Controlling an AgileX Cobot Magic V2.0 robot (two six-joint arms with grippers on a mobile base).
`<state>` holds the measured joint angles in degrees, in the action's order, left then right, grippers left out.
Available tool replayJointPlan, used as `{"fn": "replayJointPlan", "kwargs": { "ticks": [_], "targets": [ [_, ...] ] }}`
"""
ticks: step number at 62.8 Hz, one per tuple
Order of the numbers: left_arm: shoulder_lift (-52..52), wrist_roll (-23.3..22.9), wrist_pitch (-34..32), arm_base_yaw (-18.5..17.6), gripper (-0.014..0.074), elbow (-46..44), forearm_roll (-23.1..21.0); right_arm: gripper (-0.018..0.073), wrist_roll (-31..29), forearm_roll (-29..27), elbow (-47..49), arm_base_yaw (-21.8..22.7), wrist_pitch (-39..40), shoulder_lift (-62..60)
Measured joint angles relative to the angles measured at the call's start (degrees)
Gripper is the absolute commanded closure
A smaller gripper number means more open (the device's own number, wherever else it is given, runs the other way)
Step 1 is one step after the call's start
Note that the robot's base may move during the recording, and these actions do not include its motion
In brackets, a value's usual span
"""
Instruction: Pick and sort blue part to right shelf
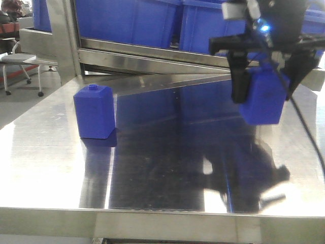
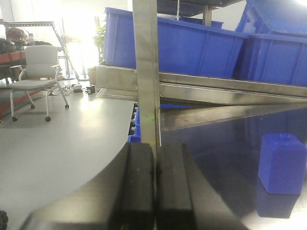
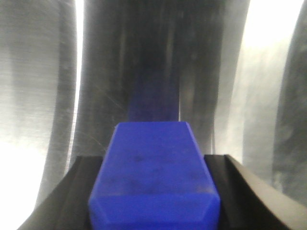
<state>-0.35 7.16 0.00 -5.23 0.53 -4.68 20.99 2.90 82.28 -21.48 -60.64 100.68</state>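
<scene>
Deep-blue plastic is showing between the black fingers (image 1: 238, 89) of the right end effector (image 1: 264, 89) at the upper right of the front view. The blue part (image 1: 264, 107) is being held there, with the fingers closing against its two sides. In the right wrist view the same part (image 3: 153, 177) is filling the gap between the fingers (image 3: 72, 201) in the lower half of the frame. The part is appearing to hang clear of the steel table (image 1: 51, 168), though the reflective surface is making the gap hard to judge.

The left end effector (image 2: 154, 191) is sitting at the bottom centre of the left wrist view, its fingers pressing together with nothing between them. A steel post (image 2: 146, 72) is rising directly behind it.

A squatter blue block (image 1: 95, 113), with a small round stud on top, is standing upright on the table left of centre in the front view, well apart from the held part. Blue bins (image 1: 132, 20) are sitting on the shelf (image 1: 152, 56) across the top of that frame. An office chair (image 2: 41, 67) is standing at the upper left of the left wrist view.
</scene>
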Motion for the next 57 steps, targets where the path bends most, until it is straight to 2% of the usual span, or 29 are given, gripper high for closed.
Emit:
{"fn": "replayJointPlan", "kwargs": {
  "ticks": [9,21,41,57],
  "targets": [
    [0.00,0.00,0.00,0.00,0.0473,0.00,0.00,0.0147,-5.97,-0.10,-4.16,2.19,5.18,-5.27],
    [0.00,0.00,0.00,0.00,0.0473,0.00,0.00,0.0147,-11.65,-0.78,-14.61,7.93,14.70,-14.39],
    [0.00,0.00,0.00,0.00,0.0473,0.00,0.00,0.0147,-12.63,-1.51,-33.61,17.68,37.36,-30.25],
    [0.00,0.00,0.00,0.00,0.0473,0.00,0.00,0.0147,-12.75,-1.02,-46.07,20.69,49.57,-44.14]
  ]
}}
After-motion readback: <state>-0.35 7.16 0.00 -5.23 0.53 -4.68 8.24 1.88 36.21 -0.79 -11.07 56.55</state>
